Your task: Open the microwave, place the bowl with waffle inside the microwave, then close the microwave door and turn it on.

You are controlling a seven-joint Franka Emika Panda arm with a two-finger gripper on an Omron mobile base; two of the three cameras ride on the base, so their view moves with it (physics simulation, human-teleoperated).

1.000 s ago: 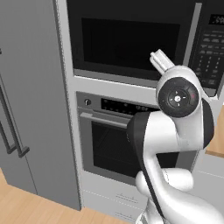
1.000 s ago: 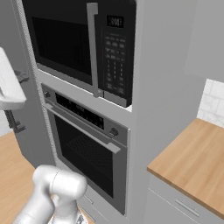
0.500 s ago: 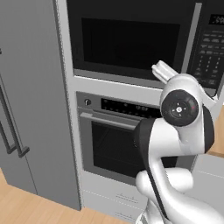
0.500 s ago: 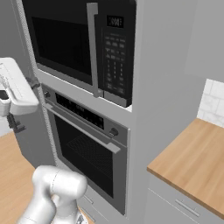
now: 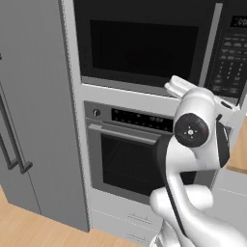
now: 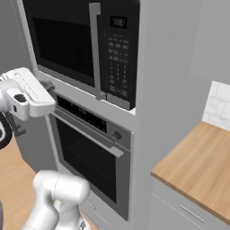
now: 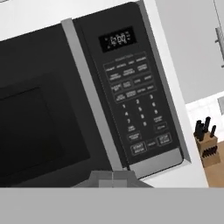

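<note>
Large black built-in microwave (image 6: 85,45) sits in the grey cabinet column, its wide black door (image 5: 144,43) shut with the long vertical silver bar handle (image 7: 89,94) beside the keypad strip (image 7: 133,109) — directly below it, the silver wall oven (image 6: 90,152) with horizontal handle. Pincer (image 7: 113,175) closed on nothing, still well short of the handle's lower end. Tall grey cabinet doors (image 5: 29,111) stand left; light wooden counter (image 6: 197,175) right, carrying a wooden knife block (image 7: 206,146) — wood floor (image 5: 29,231) beneath.
</note>
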